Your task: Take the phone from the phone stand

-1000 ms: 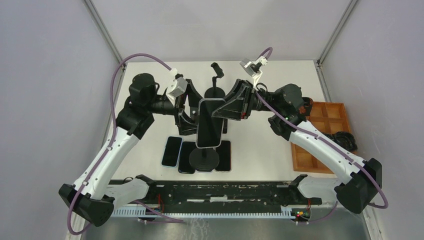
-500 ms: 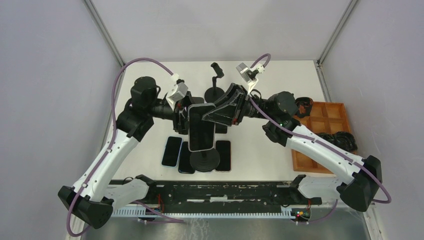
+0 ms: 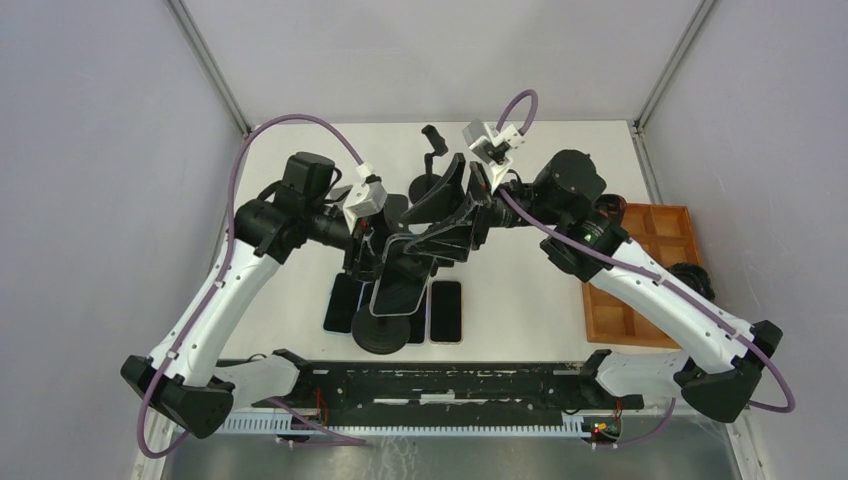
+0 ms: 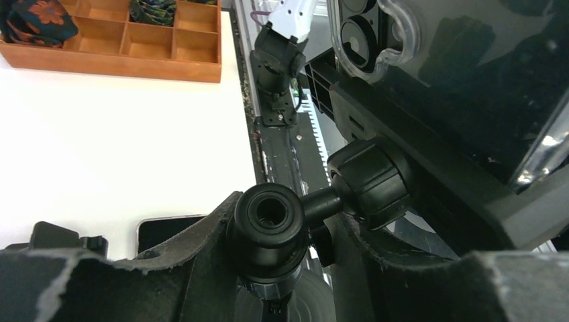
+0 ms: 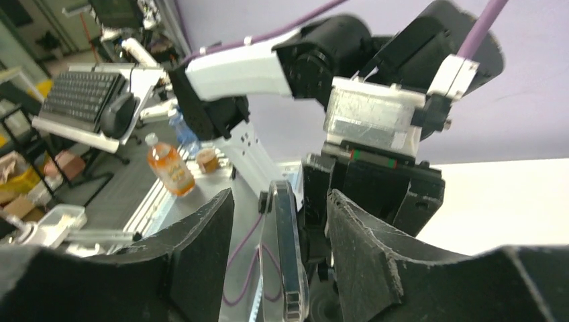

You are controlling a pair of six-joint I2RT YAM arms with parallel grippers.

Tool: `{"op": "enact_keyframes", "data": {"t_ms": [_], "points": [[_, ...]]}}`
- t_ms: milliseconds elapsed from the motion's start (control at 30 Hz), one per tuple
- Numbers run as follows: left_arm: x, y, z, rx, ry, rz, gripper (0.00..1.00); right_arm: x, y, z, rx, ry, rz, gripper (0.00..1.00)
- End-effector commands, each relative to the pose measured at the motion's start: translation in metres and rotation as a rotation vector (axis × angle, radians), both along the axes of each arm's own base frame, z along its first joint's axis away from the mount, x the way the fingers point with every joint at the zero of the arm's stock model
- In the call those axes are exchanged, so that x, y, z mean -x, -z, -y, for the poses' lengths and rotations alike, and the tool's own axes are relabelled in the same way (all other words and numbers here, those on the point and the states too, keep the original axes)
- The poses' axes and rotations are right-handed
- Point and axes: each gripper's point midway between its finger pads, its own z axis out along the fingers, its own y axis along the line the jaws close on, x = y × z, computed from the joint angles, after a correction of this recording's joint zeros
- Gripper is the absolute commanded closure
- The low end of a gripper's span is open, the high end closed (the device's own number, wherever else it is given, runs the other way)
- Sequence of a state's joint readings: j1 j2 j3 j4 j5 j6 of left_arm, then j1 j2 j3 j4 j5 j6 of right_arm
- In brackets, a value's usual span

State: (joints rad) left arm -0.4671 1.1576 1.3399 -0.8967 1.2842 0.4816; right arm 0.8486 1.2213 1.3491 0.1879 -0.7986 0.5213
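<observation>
Top view: phone (image 3: pixel 395 283) sits tilted in the cradle of the phone stand (image 3: pixel 378 335), left gripper (image 3: pixel 365 258) at the stand's neck, right gripper (image 3: pixel 432 243) over the phone's far end. Left wrist: jaws clamped on the stand's neck joint (image 4: pixel 268 221), phone seated in the cradle just above. Right wrist: jaws apart, phone edge-on between them with a gap each side; best to pinch it squarely across front and back, then draw it out along the cradle while the left braces the stand.
</observation>
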Motion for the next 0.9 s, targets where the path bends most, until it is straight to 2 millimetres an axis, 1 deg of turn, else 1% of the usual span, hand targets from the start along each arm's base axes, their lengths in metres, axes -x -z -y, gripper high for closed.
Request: {"op": "enact_keyframes", "data": {"t_ms": [0,167,233,267,333,367,400,467,500,600,667,733,800,867], "points": [[0.024,-0.033,-0.006,0.095,0.096,0.077,0.98,0.011,0.025,0.002,0.1,-0.097,0.067,0.42],[0.025,-0.034,-0.006,0.094,0.095,0.084,0.98,0.02,0.024,0.006,0.094,-0.145,0.11,0.45],[0.025,-0.033,-0.006,0.092,0.092,0.087,0.98,0.021,0.025,0.005,0.095,-0.162,0.105,0.49],[0.024,-0.033,-0.006,0.089,0.09,0.086,0.98,0.022,0.026,0.004,0.096,-0.174,0.093,0.53],[0.022,-0.032,-0.006,0.086,0.087,0.087,0.98,0.024,0.027,0.003,0.087,-0.189,0.083,0.65],[0.021,-0.031,-0.005,0.084,0.085,0.091,0.98,0.027,0.024,0.005,0.074,-0.208,0.071,0.72],[0.02,-0.03,-0.005,0.08,0.081,0.094,0.98,0.031,0.021,0.006,0.048,-0.231,0.073,0.83],[0.018,-0.028,-0.005,0.071,0.074,0.111,0.98,0.034,0.015,0.007,0.037,-0.248,0.064,0.99],[0.018,-0.027,-0.006,0.066,0.074,0.12,0.98,0.031,0.012,0.006,0.037,-0.238,0.067,1.0],[0.018,-0.016,-0.011,0.025,0.076,0.172,0.98,0.011,-0.011,0.012,-0.008,-0.147,0.063,1.0],[0.017,-0.002,-0.015,-0.009,0.091,0.231,0.98,-0.003,-0.028,0.02,-0.062,-0.09,0.064,1.0],[0.02,0.014,-0.021,-0.055,0.107,0.247,0.98,-0.014,-0.042,0.028,-0.105,-0.033,0.082,1.0],[0.025,0.032,-0.029,-0.101,0.137,0.256,0.98,-0.022,-0.051,0.034,-0.132,0.014,0.101,1.0],[0.028,0.041,-0.033,-0.126,0.144,0.264,0.98,-0.027,-0.059,0.04,-0.154,0.04,0.117,1.0]]}}
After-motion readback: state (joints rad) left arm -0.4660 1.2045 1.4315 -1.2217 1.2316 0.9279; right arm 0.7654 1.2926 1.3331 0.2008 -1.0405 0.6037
